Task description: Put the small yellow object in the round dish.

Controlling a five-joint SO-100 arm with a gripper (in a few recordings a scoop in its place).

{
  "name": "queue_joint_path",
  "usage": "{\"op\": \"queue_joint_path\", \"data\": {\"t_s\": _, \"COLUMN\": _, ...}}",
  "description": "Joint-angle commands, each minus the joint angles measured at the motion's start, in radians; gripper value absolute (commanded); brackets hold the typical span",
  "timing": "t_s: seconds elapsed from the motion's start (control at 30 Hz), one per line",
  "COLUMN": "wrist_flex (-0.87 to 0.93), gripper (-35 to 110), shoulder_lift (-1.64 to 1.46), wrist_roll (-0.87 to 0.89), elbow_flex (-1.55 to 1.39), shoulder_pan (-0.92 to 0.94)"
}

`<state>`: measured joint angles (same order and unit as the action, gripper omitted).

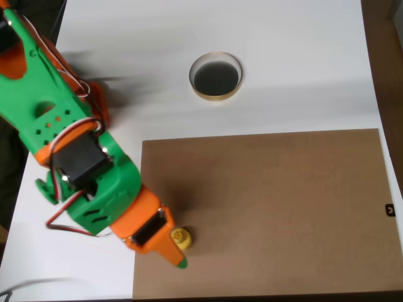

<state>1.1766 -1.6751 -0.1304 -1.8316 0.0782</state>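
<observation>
The small yellow object [181,236] lies on the brown board [271,207] near its lower left corner. My green and orange arm reaches down from the upper left, and its gripper [177,249] is right at the object. An orange finger with a green tip [181,262] lies against the object's left and lower side. The other finger is hidden under the arm, so whether the object is gripped is unclear. The round dish [216,76], cream-rimmed and dark inside, stands empty on the white table well above, toward the top middle.
The brown board covers the lower right of the white table [283,38]. A small dark clip [390,210] sits at the board's right edge. The arm's body covers the table's left side.
</observation>
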Motion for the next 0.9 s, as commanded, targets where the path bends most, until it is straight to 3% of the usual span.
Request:
{"op": "queue_joint_path", "data": {"t_s": 0.0, "wrist_flex": 0.026, "gripper": 25, "shoulder_lift": -0.023, "wrist_roll": 0.008, "elbow_flex": 0.066, "shoulder_pan": -0.037}}
{"op": "queue_joint_path", "data": {"t_s": 0.27, "wrist_flex": 0.023, "gripper": 25, "shoulder_lift": -0.018, "wrist_roll": 0.055, "elbow_flex": 0.012, "shoulder_pan": -0.104}}
{"op": "queue_joint_path", "data": {"t_s": 0.87, "wrist_flex": -0.074, "gripper": 23, "shoulder_lift": 0.081, "wrist_roll": 0.057, "elbow_flex": -0.057, "shoulder_pan": -0.066}}
